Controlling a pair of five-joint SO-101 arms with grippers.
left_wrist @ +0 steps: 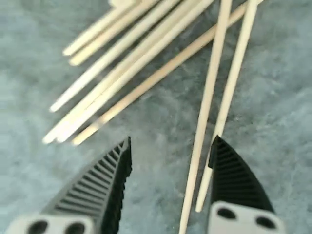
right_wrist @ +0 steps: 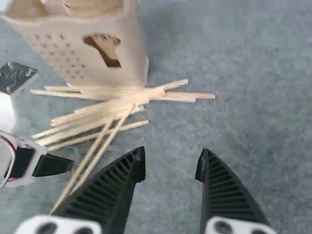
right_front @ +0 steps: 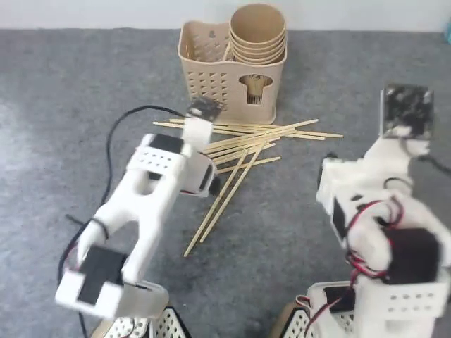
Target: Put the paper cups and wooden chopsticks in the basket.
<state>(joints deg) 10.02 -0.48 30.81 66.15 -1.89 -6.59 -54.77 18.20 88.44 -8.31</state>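
Looking past my left gripper — jaws spread, empty — I see two pale wooden chopsticks running lengthwise through the gap, hugging one side, the pile lying on grey carpet just before the beige perforated plastic basket, farther from my less widely spread right gripper.

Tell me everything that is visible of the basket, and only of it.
The basket is a beige open-topped box, plastic by its look, with rounded corners. Rows of small holes cover its walls, and the front wall has one larger mushroom-shaped opening. It stands upright on the grey mat at the far side. A stack of paper cups sits inside and rises above the rim. Loose chopsticks lie just before its base; whether they touch it is unclear.
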